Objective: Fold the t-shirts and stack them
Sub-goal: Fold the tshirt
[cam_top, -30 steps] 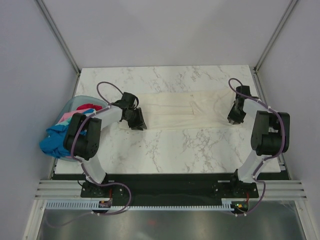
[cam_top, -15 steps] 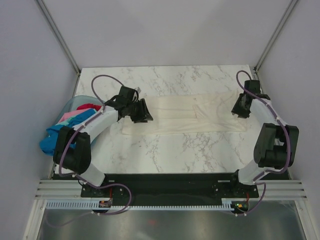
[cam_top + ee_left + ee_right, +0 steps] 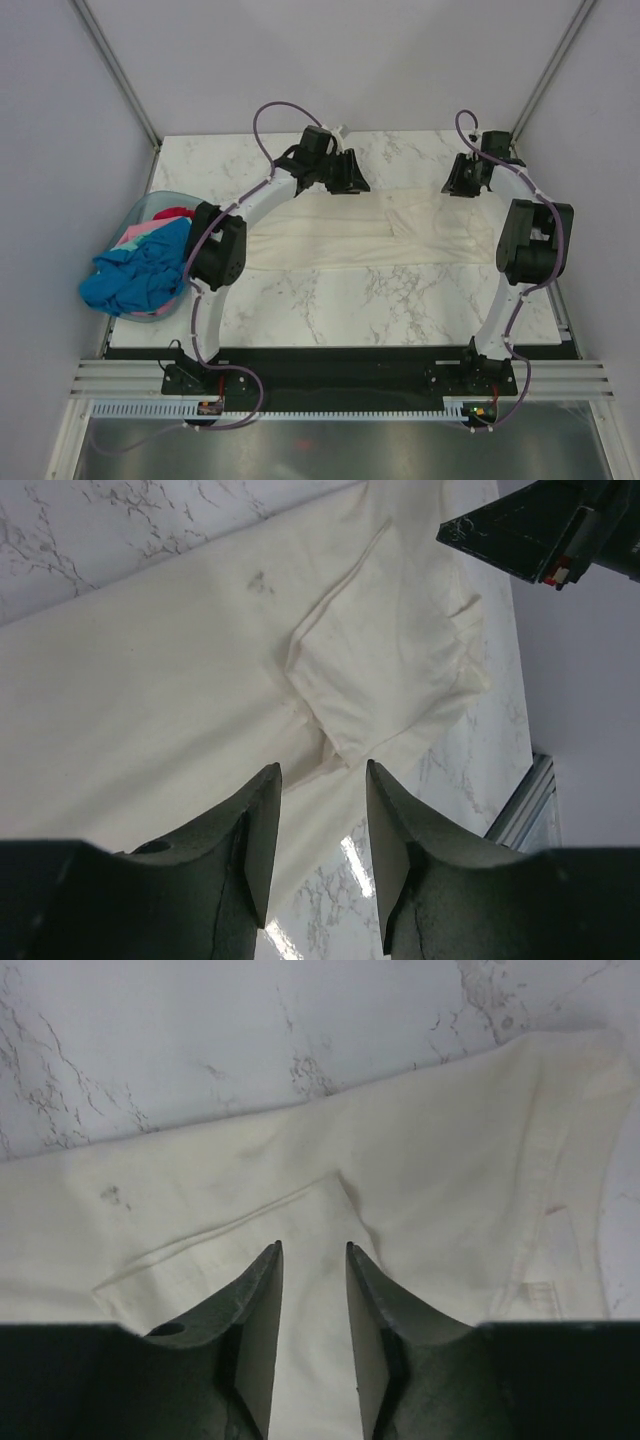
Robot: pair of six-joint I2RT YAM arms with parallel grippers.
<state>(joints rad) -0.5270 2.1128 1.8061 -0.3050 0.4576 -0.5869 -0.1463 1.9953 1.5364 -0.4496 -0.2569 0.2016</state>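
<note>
- Left gripper is hovering open and empty, with the cream shirt lying flat below it.
- Right gripper is hanging open and empty over the same shirt's sleeve fold.
- Blue shirt is spilling from the basket, well left of the left gripper.

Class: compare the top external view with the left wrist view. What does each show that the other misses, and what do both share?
Only the top view: the pale blue basket at the table's left edge, heaped with coloured shirts, plus both arms whole. Only the left wrist view: the left hand close up, jaws open and empty, the folded sleeve with its seam, and a small dark mark on the cloth. Both: the cream t-shirt lying flat on the marble table.
</note>
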